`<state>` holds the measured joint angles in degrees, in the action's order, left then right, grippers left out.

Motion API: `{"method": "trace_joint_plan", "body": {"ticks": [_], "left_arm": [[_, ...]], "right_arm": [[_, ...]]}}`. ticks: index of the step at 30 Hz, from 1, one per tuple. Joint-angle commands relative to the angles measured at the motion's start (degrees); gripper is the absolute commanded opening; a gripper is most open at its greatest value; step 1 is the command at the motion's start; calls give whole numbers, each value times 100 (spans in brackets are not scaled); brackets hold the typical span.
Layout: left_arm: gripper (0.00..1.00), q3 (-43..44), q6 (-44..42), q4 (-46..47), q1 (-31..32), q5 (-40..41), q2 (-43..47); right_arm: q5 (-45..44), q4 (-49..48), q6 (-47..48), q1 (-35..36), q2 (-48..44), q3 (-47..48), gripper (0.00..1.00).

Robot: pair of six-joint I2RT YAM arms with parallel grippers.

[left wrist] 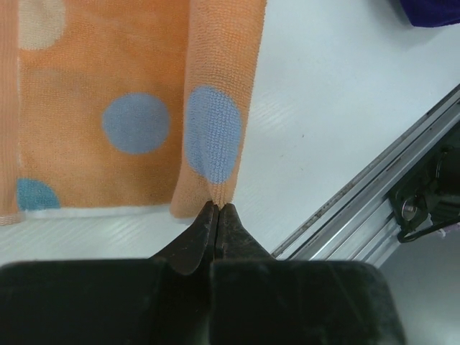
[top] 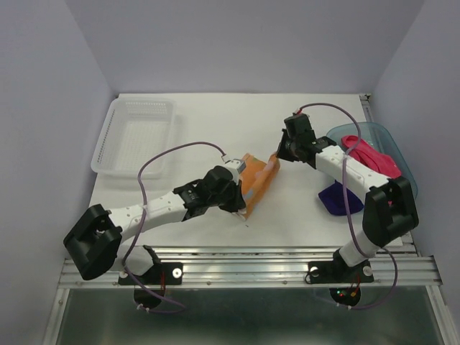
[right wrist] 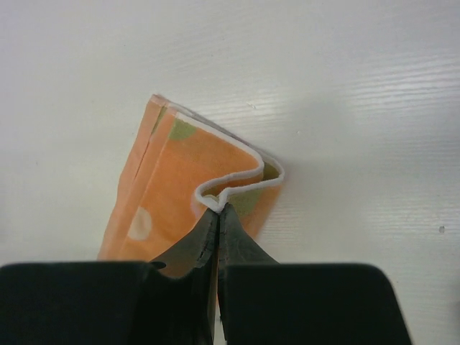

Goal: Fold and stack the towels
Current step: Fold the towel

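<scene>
A robotics lab test cell: plain pale grey walls (top: 43, 86) box in a white counter (top: 302, 208), edged by a slotted aluminium rail (top: 244, 264).

From above, the near end of the orange towel (top: 260, 178) lies under the left gripper (top: 239, 207), whose fingertips we cannot make out there. The right arm (top: 345, 169) crosses the dark purple towel (top: 332, 200), leaving us one lobe, and covers part of the pink-red towel (top: 374, 154). In the left wrist view the orange cloth runs off the top and left edges, and the purple one is just a corner at the top right
</scene>
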<state>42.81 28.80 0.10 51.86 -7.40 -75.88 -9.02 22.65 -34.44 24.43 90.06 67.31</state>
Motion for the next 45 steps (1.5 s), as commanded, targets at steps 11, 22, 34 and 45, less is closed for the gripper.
{"method": "trace_joint_plan", "body": {"ticks": [11,22,34,45], "left_arm": [[0,-202,65,-317,-465,221,293],[0,-141,153,-555,-800,608,100],[1,-27,170,-713,-1098,696,-269],[59,149,223,-923,-1195,1029,-358]], "right_arm": [[-478,-270,52,361,908,1118,1],[-303,-446,60,370,1391,1469,1],[-232,-332,121,405,2050,1970,1],[-338,-139,77,414,2437,2313,29]]}}
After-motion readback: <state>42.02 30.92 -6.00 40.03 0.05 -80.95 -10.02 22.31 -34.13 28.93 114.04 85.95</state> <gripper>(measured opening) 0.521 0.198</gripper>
